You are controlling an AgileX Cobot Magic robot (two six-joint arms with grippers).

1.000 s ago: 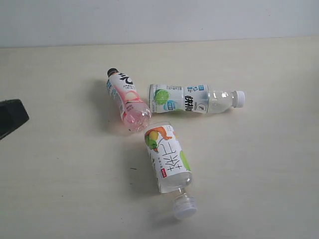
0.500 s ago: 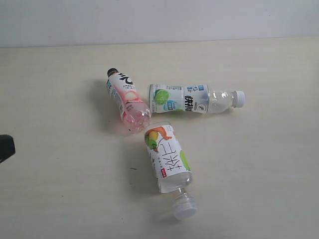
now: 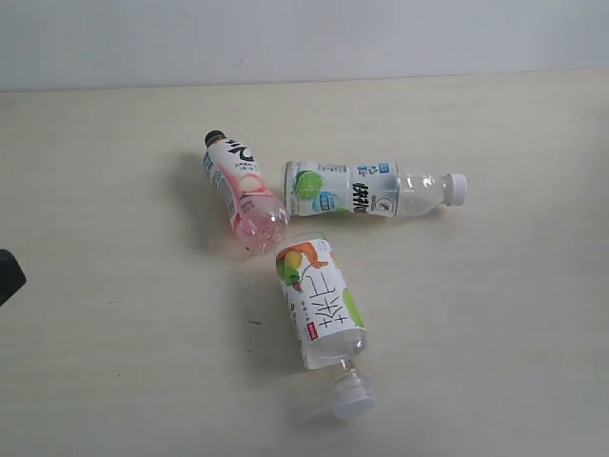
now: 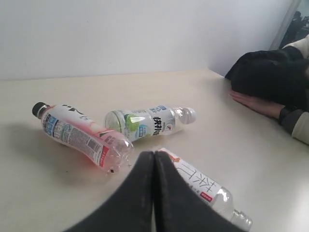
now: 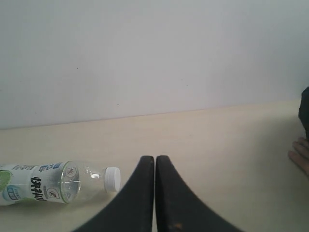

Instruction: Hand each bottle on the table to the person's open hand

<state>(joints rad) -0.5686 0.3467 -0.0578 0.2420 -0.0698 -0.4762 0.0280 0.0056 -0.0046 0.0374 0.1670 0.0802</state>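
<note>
Three bottles lie on their sides on the table (image 3: 495, 314). The pink bottle (image 3: 240, 193) has a black cap; the lime bottle (image 3: 354, 188) and the fruit bottle (image 3: 322, 307) have white caps. Only a dark corner of my left gripper (image 3: 8, 274) shows at the left edge, far from the bottles. In the left wrist view that gripper (image 4: 154, 153) is shut and empty, with the pink bottle (image 4: 79, 134), lime bottle (image 4: 147, 123) and fruit bottle (image 4: 205, 186) beyond it. My right gripper (image 5: 155, 158) is shut and empty, beside the lime bottle (image 5: 46, 183).
The person's hand (image 4: 255, 103) rests on the table at its right side, coming from a black sleeve (image 4: 270, 77); I cannot tell whether the palm faces up. Its fingertips (image 5: 300, 155) show at the right wrist view's edge. A white wall (image 3: 304, 38) backs the table.
My left gripper has pulled back toward the left edge of the exterior view, leaving only a small corner showing. The three bottles have not moved.
</note>
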